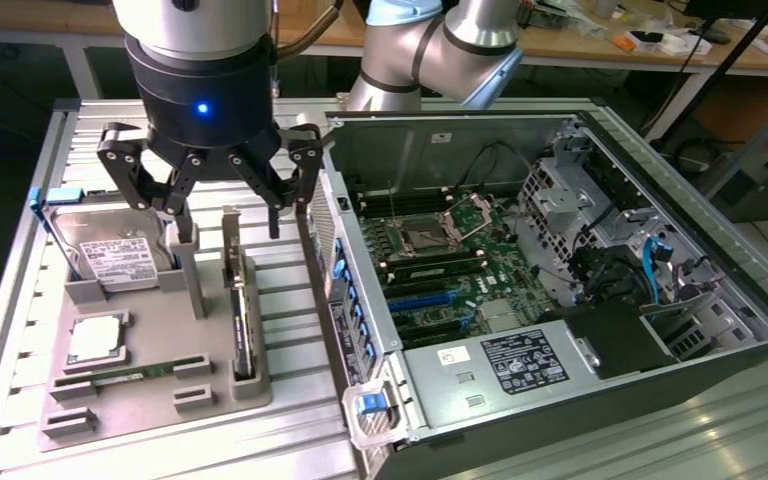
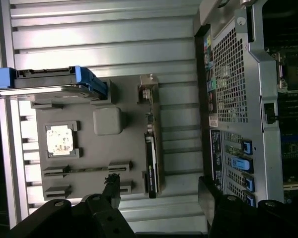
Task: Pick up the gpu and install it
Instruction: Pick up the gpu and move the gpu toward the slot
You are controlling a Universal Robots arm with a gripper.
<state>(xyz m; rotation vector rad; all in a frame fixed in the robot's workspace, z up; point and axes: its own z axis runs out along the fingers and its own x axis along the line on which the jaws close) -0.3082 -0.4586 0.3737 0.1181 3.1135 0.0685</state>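
Exterior view: you are hovering the gripper (image 1: 224, 215), jaws wide and empty, above the gpu (image 1: 237, 310) standing on edge in the tray (image 1: 144, 400), the pickup likely calling for a centred straddle.

Light: even, cool, falling from above onto the ribbed metal desk (image 1: 291, 440). Glare: pale bands are shining along the desk's slats in the wrist view. Shadow: the claw (image 2: 159, 191) is showing near-black; the computer case (image 1: 438, 150) interior is sitting dimmer. Lamp: a blue indicator light (image 1: 201, 108) is glowing.
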